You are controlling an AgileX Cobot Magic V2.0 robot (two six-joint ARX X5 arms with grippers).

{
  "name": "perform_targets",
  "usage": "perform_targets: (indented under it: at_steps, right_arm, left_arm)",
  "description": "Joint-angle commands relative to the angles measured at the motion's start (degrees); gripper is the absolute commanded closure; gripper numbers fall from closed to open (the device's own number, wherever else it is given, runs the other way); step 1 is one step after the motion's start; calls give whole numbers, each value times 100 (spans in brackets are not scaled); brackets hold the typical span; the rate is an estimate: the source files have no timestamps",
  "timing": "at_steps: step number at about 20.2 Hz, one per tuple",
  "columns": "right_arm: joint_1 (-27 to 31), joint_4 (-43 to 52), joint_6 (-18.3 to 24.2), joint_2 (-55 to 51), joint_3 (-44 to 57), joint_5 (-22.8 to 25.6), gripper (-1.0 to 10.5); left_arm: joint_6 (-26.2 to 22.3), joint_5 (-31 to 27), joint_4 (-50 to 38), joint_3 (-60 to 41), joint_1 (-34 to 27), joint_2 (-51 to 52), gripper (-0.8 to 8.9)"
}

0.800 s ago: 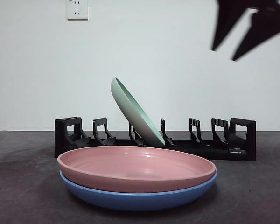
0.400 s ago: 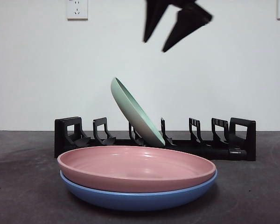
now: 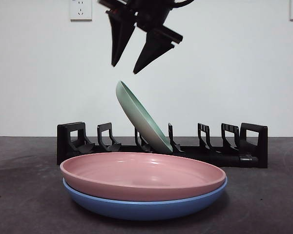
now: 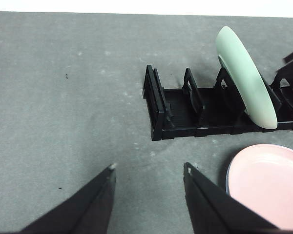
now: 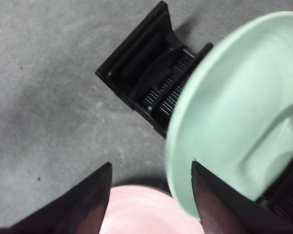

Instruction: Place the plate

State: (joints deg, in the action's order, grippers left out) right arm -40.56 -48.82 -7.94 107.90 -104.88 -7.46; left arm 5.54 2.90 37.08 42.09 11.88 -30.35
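A black dish rack (image 3: 161, 144) stands across the far part of the dark desk (image 3: 263, 204), and a green plate (image 3: 141, 116) sits in one of its middle slots, tilted so its upper rim leans toward the left. In front of the rack, nearer the camera, a pink plate (image 3: 141, 175) lies nested in a blue plate (image 3: 146, 207), both flat on the desk. The right end effector (image 3: 124, 69) hangs in the air just above the green plate's upper rim, not touching it, its two jaws spread apart and holding nothing; its wrist view looks down on the green plate (image 5: 239, 112), the rack's end (image 5: 141, 73) and the edge of the pink plate (image 5: 141, 214). The left end effector (image 4: 149, 168) is also spread open and empty, hovering over bare desk to the left of the rack (image 4: 205, 105), well apart from the plates.
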Motion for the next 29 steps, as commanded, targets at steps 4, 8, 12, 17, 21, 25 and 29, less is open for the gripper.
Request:
perform_targets:
  at_steps: [4,8,12,17,21,25,29]
  right_arm:
    - [-98,319,-175,490,-170,315,689]
    - [-98,380,-192,603,-170,319,769]
    - [-101,356,-195,713,-170,299,895]
    - [-127,420,-195,704,-175,299,934]
    - [-155,413,-190,511,-175,295,934]
    - [-168,435,-175,212,-175,129,934]
    - [-170,452,-160,-46,-175,-251,934]
  left_arm:
    - [7,-15,-63,116,7,-15,594]
    - [4,-15,-68,116,7,-15,594]
    - [4,-15,-68,116,7,-15,594]
    - [4,-15,-68,116,7,-15,594]
    - [4,-15,-68,116,7,-15,594]
    - [7,-15,-68,116,7,-15,594]
    - [9,-15,-68,116,7,-15,594]
